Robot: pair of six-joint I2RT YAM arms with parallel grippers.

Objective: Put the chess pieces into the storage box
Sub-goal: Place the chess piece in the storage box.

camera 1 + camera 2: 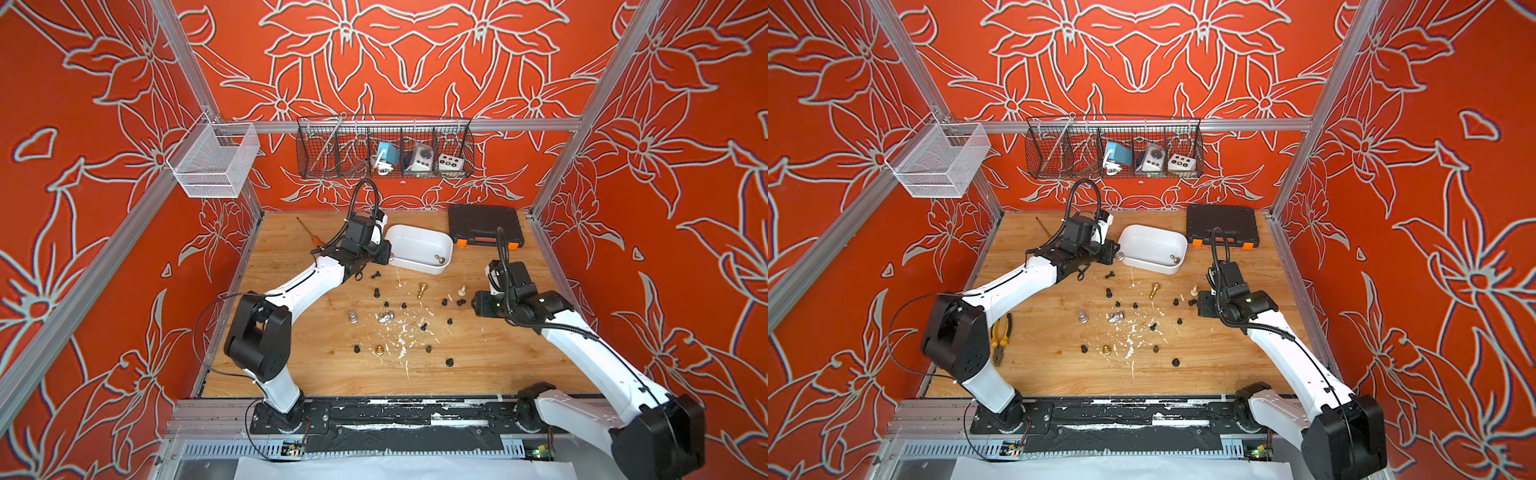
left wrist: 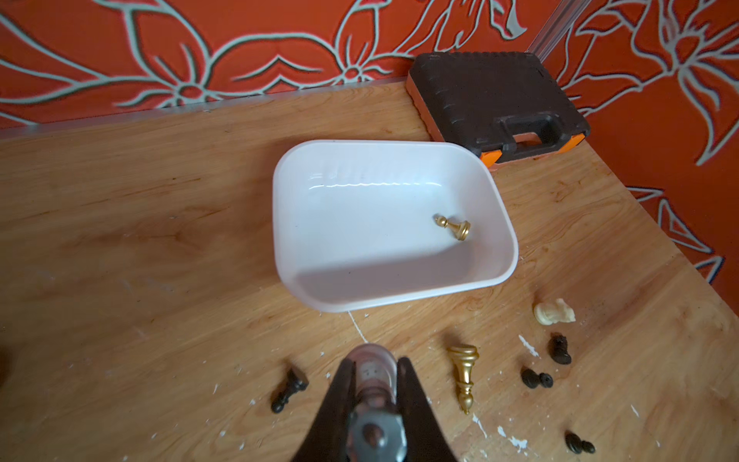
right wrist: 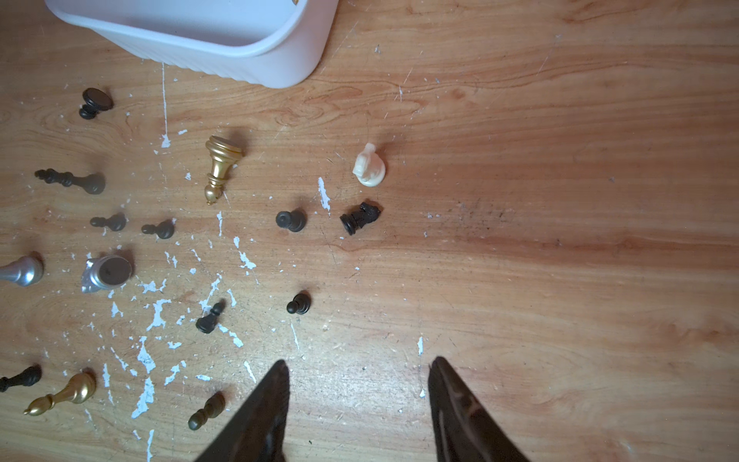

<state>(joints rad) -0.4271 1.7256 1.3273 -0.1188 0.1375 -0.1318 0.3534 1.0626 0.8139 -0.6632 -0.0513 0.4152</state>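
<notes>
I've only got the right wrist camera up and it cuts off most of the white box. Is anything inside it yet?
Observer: Yes, one gold pawn lies on its side inside the storage box, near one end.
Operator: And what is the left arm doing? I can't see it at all.
Observer: The left hand is shut on a silver piece, right beside the box's end and not yet over it.

Bright even light, edges bent in top views, glare streak in storage box, silver piece blurred
</notes>
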